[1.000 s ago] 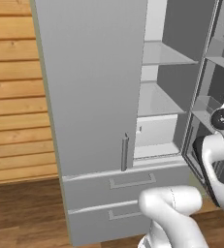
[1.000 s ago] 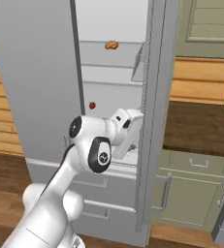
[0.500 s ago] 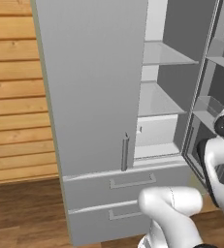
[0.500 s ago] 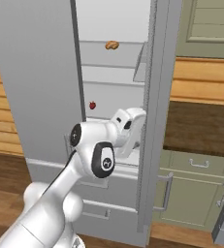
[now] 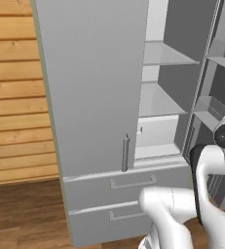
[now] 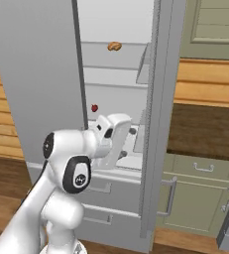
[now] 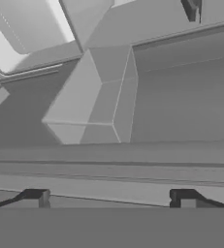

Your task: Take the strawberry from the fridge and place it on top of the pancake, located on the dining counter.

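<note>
Fridge (image 6: 36, 74) right door open; strawberry (image 6: 94, 107) sits on a middle shelf, toward the left wall, orange-brown lump (image 6: 114, 46) on the shelf above. End effector (image 7: 111, 197) empty, fingers (image 7: 37, 197) wide apart, aimed at the inner side of the open door. Judgement: lift and swing the hand left to centre the berry between the tips, then close gently, since it is small and could roll. Since a second ago the wrist has dropped slightly and shifted left.

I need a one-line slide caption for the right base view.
Arm reaches into the open fridge; strawberry waits on a shelf above the gripper, another food item higher up.
</note>
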